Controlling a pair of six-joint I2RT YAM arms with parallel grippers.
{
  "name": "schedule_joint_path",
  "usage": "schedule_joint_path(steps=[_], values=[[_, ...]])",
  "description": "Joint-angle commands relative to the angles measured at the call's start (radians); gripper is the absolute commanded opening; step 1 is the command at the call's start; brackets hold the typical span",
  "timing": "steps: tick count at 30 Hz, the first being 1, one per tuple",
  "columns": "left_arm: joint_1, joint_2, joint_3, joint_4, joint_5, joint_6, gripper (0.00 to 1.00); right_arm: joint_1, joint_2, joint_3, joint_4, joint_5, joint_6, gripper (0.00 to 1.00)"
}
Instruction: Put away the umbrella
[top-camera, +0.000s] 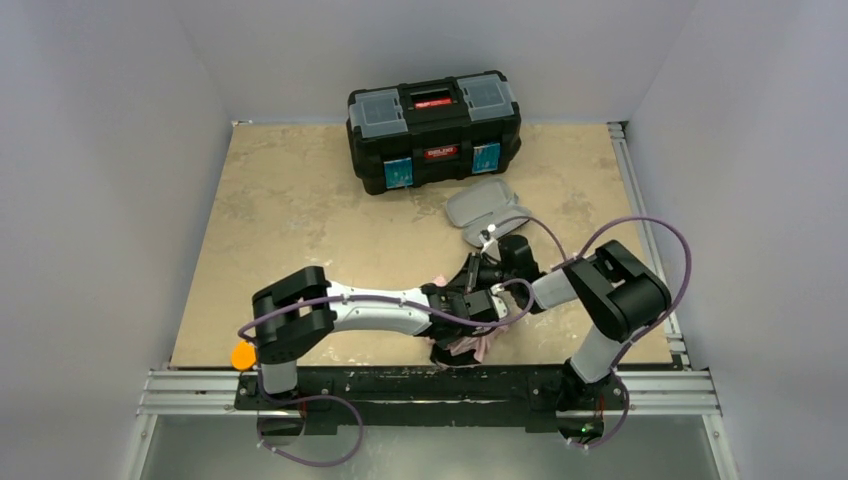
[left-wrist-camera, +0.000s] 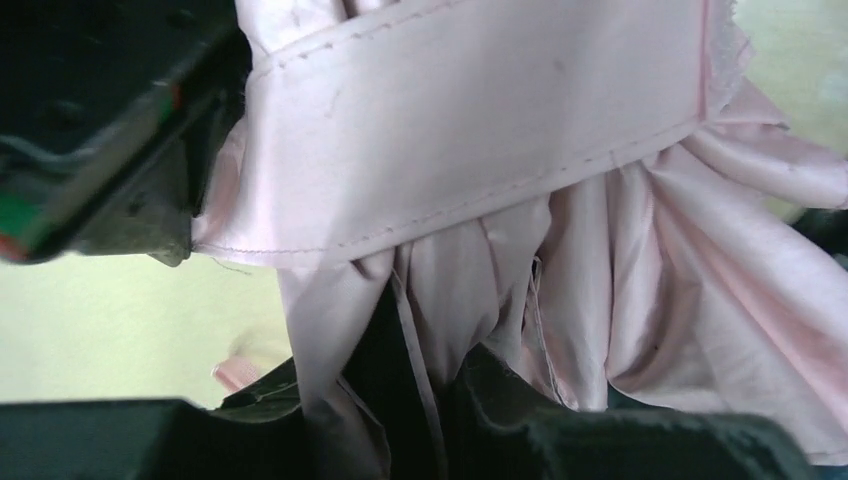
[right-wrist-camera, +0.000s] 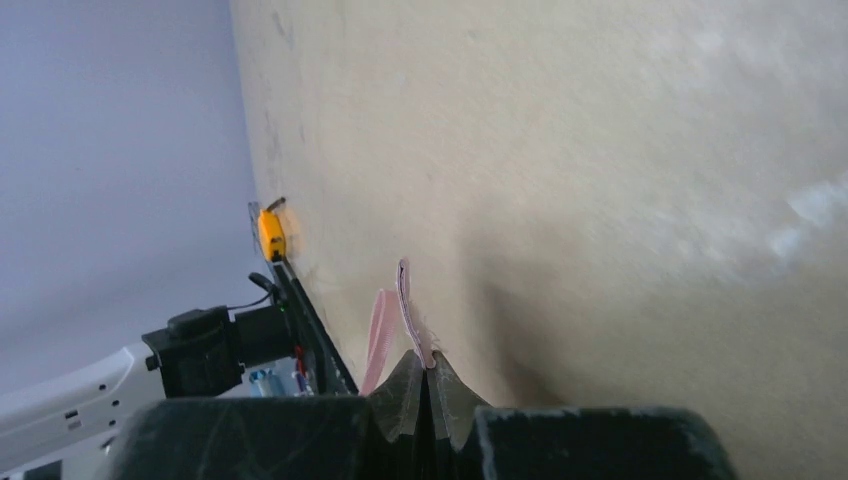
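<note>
The pale pink umbrella (top-camera: 468, 347) hangs bunched at the table's near edge, below where both grippers meet. In the left wrist view its folded fabric (left-wrist-camera: 620, 270) fills the frame, with a flat pink strap (left-wrist-camera: 480, 130) wrapped across it. My left gripper (left-wrist-camera: 430, 395) is shut on the fabric folds; it also shows in the top view (top-camera: 462, 303). My right gripper (right-wrist-camera: 428, 372) is shut on the end of a thin pink strap (right-wrist-camera: 405, 300), held above the table; it sits just behind the left one (top-camera: 482, 272). The shaft and ribs are hidden.
A black toolbox (top-camera: 434, 128), lid closed, stands at the back centre. A small grey case (top-camera: 485, 208) lies open in front of it. An orange part (top-camera: 243, 354) sits by the left arm base. A metal rail (top-camera: 640, 215) runs along the table's right side.
</note>
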Motion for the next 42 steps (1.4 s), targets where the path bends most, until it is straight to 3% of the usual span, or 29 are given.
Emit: schedule_joint_path(steps=[1,5,10,15,24,27,31,32,33,36,42], values=[[-0.006,-0.021,0.045,-0.081,-0.438,0.025,0.00,0.002,-0.142,0.166,-0.351,0.036,-0.120,0.00],[-0.042,0.008,0.090,-0.075,-0.710,0.111,0.00,0.002,-0.205,0.358,-0.528,0.041,-0.164,0.00],[-0.072,0.091,0.100,0.037,-0.960,0.261,0.00,0.008,-0.175,0.474,-0.583,0.025,-0.169,0.00],[-0.088,0.216,0.110,0.051,-0.999,0.249,0.00,0.015,-0.079,0.408,-0.506,0.017,-0.161,0.00],[-0.183,0.469,0.269,-0.253,-0.899,-0.039,0.00,0.014,0.141,0.149,-0.194,0.001,-0.095,0.00],[-0.191,0.482,0.273,-0.296,-0.834,-0.086,0.23,0.014,0.157,0.084,-0.127,0.014,-0.082,0.00],[-0.189,0.348,0.191,-0.249,-0.715,-0.083,0.55,0.015,0.152,0.023,-0.077,0.037,-0.083,0.00],[-0.189,0.301,0.168,-0.232,-0.676,-0.075,0.71,0.014,0.154,0.012,-0.063,0.040,-0.083,0.00],[-0.186,0.261,0.151,-0.222,-0.638,-0.065,0.81,0.014,0.155,0.004,-0.054,0.045,-0.083,0.00],[-0.174,0.152,0.124,-0.217,-0.563,-0.041,0.87,0.015,0.159,-0.013,-0.031,0.060,-0.082,0.00],[-0.096,-0.041,0.124,-0.226,-0.372,-0.013,0.88,0.015,0.153,-0.026,-0.006,0.068,-0.083,0.00]])
